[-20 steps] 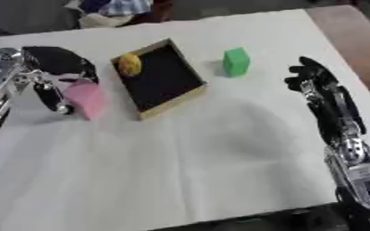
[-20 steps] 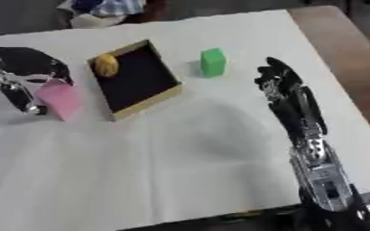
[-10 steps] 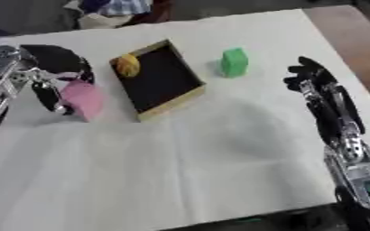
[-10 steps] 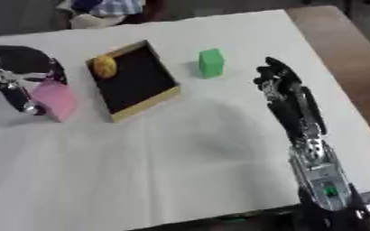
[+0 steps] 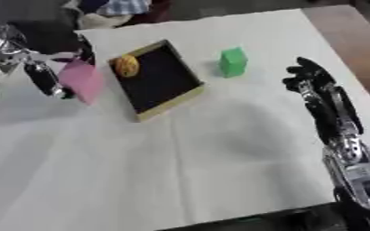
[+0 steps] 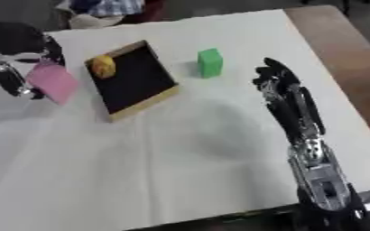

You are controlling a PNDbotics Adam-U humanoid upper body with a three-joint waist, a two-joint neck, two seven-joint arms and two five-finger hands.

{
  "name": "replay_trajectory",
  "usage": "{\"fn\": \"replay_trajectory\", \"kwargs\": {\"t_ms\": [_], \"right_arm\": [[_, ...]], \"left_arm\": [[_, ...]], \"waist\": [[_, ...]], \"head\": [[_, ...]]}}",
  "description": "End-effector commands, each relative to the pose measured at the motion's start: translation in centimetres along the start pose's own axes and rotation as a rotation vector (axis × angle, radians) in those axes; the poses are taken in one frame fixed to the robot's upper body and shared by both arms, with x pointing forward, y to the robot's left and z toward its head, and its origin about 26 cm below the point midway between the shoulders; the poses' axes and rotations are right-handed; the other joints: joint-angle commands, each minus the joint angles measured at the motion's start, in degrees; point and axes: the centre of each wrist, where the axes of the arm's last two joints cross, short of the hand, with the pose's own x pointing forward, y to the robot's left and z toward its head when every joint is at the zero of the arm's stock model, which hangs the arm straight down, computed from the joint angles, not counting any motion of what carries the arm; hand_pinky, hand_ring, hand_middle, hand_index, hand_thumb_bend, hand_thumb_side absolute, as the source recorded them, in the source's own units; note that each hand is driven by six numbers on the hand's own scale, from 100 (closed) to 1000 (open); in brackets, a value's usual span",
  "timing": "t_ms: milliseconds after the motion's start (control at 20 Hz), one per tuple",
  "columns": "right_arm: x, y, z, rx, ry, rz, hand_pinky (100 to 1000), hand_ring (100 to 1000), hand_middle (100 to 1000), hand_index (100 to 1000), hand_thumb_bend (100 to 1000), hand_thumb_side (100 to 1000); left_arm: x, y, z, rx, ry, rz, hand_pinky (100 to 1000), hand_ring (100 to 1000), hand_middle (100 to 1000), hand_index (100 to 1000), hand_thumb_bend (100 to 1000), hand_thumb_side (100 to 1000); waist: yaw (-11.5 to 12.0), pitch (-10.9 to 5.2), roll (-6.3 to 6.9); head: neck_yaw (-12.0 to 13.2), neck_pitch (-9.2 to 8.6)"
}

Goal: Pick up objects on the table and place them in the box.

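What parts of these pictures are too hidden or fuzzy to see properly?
- Left hand: cut off by the left edge in both eye views; the flat pink block covers where its fingers meet it.
- Small yellow object in the black wooden-rimmed box: too blurred to name.
- Green block: its far side is hidden.
- Right hand: seen edge-on, its palm hidden.

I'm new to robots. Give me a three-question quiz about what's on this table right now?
1. True or false: the pink block is held in the left hand.
2. What lies inside the box? A) the green block B) a yellow object C) nothing
3. Fill in: the right hand is open near the ____ block.

Key: 1 true; 2 B; 3 green.
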Motion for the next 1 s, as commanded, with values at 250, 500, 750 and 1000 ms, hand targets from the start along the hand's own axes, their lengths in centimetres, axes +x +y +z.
{"fn": "replay_trajectory", "kwargs": {"t_ms": [250, 500, 750, 1000], "right_arm": [[0.6, 0.0, -0.5, 0.012, -0.024, 0.004, 780, 737, 757, 901, 100, 684], [0.7, 0.2, -0.8, 0.028, -0.032, 0.000, 780, 737, 757, 901, 100, 685], [0.8, 0.2, -0.9, 0.028, -0.035, 0.001, 780, 737, 757, 900, 100, 686], [0.8, 0.1, -0.9, 0.028, -0.035, 0.003, 780, 737, 757, 900, 100, 687]], "left_arm": [[1.7, 3.1, -3.4, 0.054, -0.038, -0.037, 747, 648, 583, 675, 428, 114], [3.1, 2.2, -5.9, 0.058, -0.076, -0.061, 752, 669, 597, 687, 430, 122], [3.9, 1.4, -6.8, 0.045, -0.127, -0.094, 759, 687, 617, 698, 448, 136], [4.1, 0.5, -6.5, -0.015, -0.172, -0.123, 764, 704, 644, 714, 464, 146]], "waist": [[-1.27, -1.66, -0.29], [-2.78, -1.14, -0.13], [-3.56, -0.76, 0.00], [-3.40, -0.77, 0.21]], "head": [[0.52, -0.13], [1.24, -0.13], [1.23, -0.13], [0.90, -0.13]]}}
